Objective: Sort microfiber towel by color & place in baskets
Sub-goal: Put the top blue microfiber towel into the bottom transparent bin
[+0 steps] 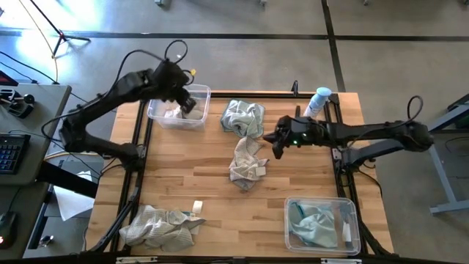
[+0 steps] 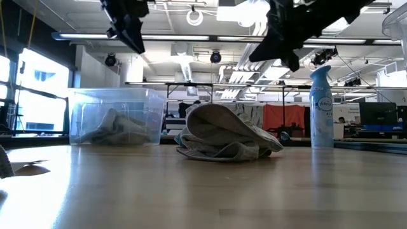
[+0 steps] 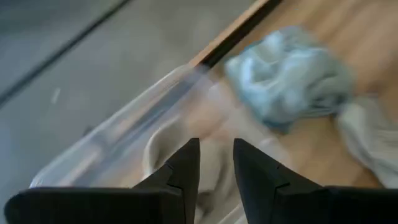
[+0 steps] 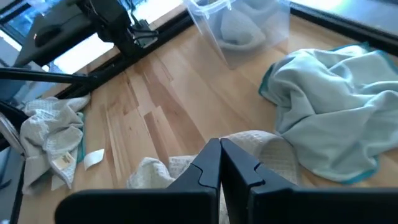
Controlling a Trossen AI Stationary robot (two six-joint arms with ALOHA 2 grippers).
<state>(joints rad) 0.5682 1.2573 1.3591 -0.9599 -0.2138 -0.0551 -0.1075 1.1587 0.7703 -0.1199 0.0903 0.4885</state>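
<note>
My left pincer (image 1: 187,100) hangs slightly parted, empty, above the basket (image 1: 156,112); I'd lift straight clear of the beige towel (image 1: 174,112) beneath.

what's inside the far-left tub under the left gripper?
One beige-grey towel lies bunched in the clear tub, directly beneath the left gripper. The gripper covers part of the tub, so anything under it or under the towel can't be seen.
</note>
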